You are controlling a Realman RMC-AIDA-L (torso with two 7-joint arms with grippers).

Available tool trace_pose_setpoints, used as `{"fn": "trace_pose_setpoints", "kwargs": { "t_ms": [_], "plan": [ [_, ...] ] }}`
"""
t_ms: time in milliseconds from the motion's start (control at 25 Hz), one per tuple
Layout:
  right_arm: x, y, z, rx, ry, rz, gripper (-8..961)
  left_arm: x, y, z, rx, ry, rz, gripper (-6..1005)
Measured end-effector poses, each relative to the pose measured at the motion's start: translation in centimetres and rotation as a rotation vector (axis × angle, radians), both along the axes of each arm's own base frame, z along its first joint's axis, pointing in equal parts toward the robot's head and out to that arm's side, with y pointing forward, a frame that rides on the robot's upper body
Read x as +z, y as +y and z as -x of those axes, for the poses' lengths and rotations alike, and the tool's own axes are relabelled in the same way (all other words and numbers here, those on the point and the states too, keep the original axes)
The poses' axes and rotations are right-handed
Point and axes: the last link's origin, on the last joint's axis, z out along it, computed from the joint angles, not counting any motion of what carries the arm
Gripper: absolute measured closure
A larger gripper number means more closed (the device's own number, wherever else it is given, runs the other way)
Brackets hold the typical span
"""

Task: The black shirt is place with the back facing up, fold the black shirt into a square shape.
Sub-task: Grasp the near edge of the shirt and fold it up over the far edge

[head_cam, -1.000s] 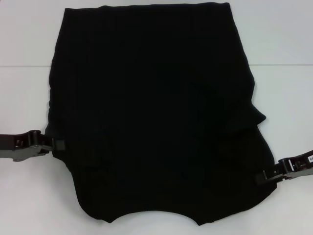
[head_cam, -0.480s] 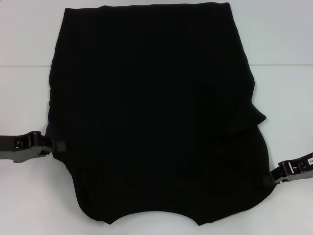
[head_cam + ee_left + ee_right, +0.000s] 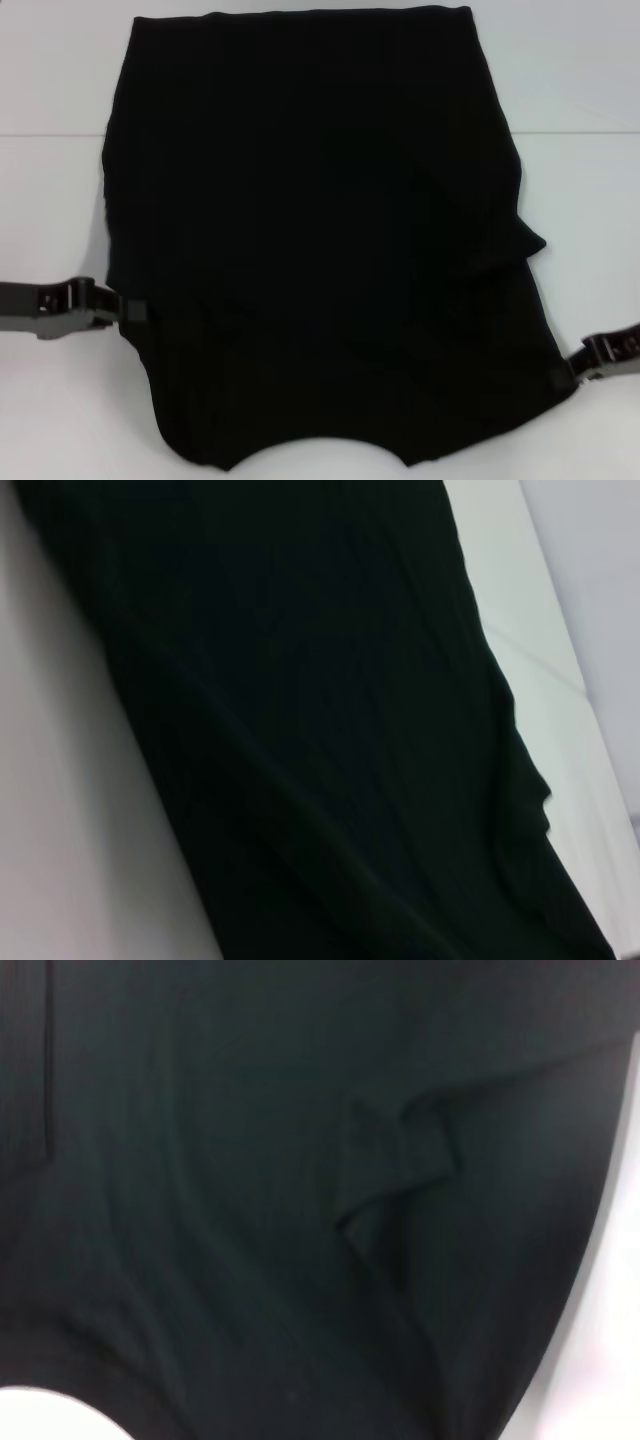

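Observation:
The black shirt lies flat on the white table, its sleeves folded inward and its curved neckline at the near edge. A folded flap juts out at its right side. My left gripper pinches the shirt's left edge near the shoulder, one pad resting on top of the fabric. At the near right edge, my right gripper holds the shirt the same way. The left wrist view shows the black shirt lying across the table. Creased black shirt fabric fills the right wrist view.
A seam line crosses the table behind the shirt's middle. Bare white surface lies to the left, right and far side of the shirt. Another strip of table runs alongside the fabric in the left wrist view.
Both grippers have shifted a little to the right and toward me. The shirt's near side edges moved with them, the left edge drawn inward and the right edge drawn outward.

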Motion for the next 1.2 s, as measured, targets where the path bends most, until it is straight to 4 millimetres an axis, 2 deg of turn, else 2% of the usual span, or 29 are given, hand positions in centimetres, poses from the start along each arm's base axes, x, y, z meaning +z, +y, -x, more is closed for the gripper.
{"fn": "trace_pose_setpoints", "kwargs": {
  "t_ms": [160, 400, 560, 680, 800, 880, 1120, 1200],
  "plan": [
    [1.3, -1.4, -0.7, -0.030, -0.002, 0.025, 908, -0.4, -1.1, -0.8, -0.054, 0.005, 0.115, 958],
    [2.9, -5.0, -2.2, -0.097, -0.002, 0.032, 908, -1.0, -3.4, -0.9, -0.077, 0.007, 0.264, 958],
    [3.0, -7.0, -3.1, -0.141, 0.027, 0.048, 907, -1.4, -4.1, -0.7, -0.072, 0.019, 0.306, 958],
    [2.9, -7.8, -3.3, -0.147, 0.040, 0.048, 907, -1.5, -4.2, -0.7, -0.073, 0.018, 0.319, 958],
    [3.2, -7.4, -2.9, -0.118, 0.082, 0.016, 907, -1.5, -4.0, -1.2, -0.097, 0.003, 0.317, 958],
    [3.6, -6.5, -2.0, -0.068, 0.147, -0.015, 907, -1.3, -3.3, -1.9, -0.129, -0.035, 0.294, 958],
    [5.0, -1.5, -0.2, -0.009, 0.287, -0.176, 907, -1.7, 1.1, -3.8, -0.055, -0.095, 0.150, 958],
    [5.6, 0.2, 0.3, 0.003, 0.295, -0.251, 907, -1.8, 1.8, -3.8, -0.036, -0.093, 0.122, 958]
  ]
}}
